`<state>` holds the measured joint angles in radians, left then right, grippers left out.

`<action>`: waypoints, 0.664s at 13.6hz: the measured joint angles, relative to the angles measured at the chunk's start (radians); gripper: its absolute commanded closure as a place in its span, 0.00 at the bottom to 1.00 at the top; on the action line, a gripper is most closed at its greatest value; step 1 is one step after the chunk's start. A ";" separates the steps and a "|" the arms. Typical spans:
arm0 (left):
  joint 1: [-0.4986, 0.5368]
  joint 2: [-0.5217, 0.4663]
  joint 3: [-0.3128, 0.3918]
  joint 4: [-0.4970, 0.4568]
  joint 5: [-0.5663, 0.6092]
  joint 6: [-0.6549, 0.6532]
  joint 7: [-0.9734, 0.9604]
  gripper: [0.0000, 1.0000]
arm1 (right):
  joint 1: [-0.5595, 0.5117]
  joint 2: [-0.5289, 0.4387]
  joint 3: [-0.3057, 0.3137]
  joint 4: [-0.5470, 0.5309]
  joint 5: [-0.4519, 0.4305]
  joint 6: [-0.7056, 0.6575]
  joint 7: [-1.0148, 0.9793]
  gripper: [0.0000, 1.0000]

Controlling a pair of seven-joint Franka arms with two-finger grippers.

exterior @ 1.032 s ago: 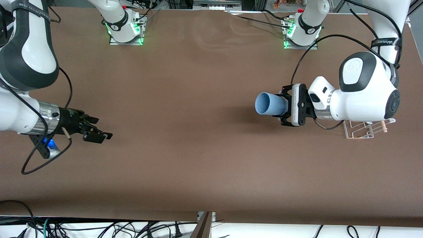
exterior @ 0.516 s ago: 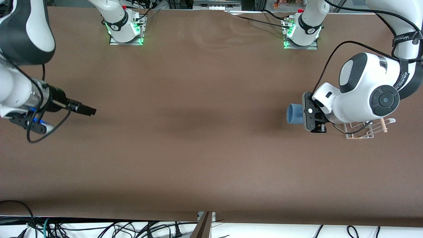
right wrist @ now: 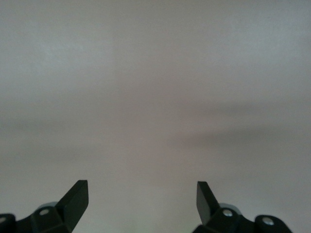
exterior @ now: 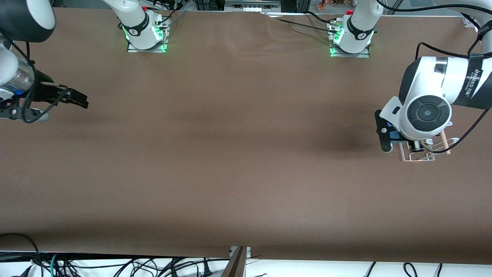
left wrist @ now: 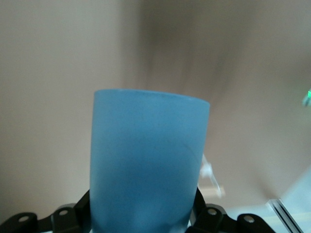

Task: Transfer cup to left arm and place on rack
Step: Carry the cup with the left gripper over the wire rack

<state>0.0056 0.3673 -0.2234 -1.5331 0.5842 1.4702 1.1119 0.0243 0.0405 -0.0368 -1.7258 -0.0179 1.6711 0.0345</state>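
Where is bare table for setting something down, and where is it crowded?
The brown table lies bare between the open right gripper and the white wire rack. The rack's end is crowded: the left gripper holds the light-blue plastic cup over it.

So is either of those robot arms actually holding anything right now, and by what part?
Yes: the left pincer grips the blue cup by its lower end, over the rack. The right pincer is open and empty.
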 measured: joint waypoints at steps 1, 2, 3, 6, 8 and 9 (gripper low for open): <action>-0.002 0.005 -0.001 -0.007 0.047 -0.052 -0.059 1.00 | 0.000 0.000 -0.016 -0.001 0.000 0.003 -0.036 0.01; -0.003 0.012 -0.002 -0.018 0.088 -0.094 -0.115 1.00 | 0.000 0.000 -0.024 -0.002 0.000 0.009 -0.057 0.01; -0.004 0.019 -0.002 -0.036 0.132 -0.127 -0.161 1.00 | 0.000 0.000 -0.025 -0.002 0.000 0.016 -0.068 0.01; -0.024 0.038 -0.006 -0.106 0.295 -0.258 -0.272 1.00 | 0.002 0.000 -0.024 -0.003 -0.005 0.023 -0.078 0.01; -0.035 0.043 -0.009 -0.195 0.401 -0.280 -0.336 1.00 | 0.003 0.000 -0.023 -0.002 -0.008 0.023 -0.080 0.01; -0.035 0.043 -0.010 -0.244 0.432 -0.275 -0.374 1.00 | 0.003 0.000 -0.019 -0.003 -0.008 0.023 -0.080 0.01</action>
<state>-0.0296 0.4098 -0.2329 -1.7770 1.0162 1.1955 0.7381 0.0278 0.0409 -0.0561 -1.7283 -0.0257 1.6937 -0.0457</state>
